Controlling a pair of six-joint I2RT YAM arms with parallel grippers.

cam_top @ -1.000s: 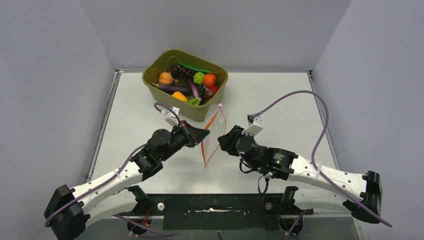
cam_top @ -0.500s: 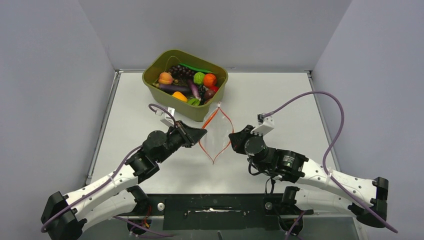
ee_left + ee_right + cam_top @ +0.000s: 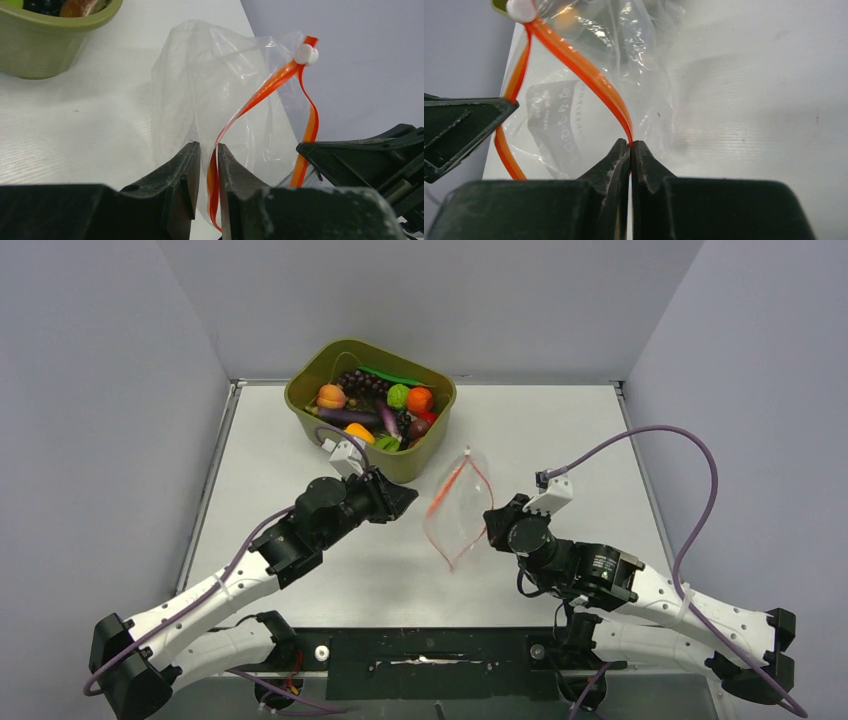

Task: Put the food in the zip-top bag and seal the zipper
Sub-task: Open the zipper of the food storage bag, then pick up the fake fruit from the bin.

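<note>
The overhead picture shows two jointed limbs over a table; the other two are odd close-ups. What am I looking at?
Those are robot arms, the left arm and the right arm, bolted at the near edge of the table, filmed from above. Each close-up comes from a wrist camera looking along its own pinching tool. A green tub of toy fruit and vegetables stands on it. Between the arms is a clear bag with an orange strip along its mouth. The right tool is shut on that strip; the left tool has its jaws slightly apart, the strip running between them.
</note>
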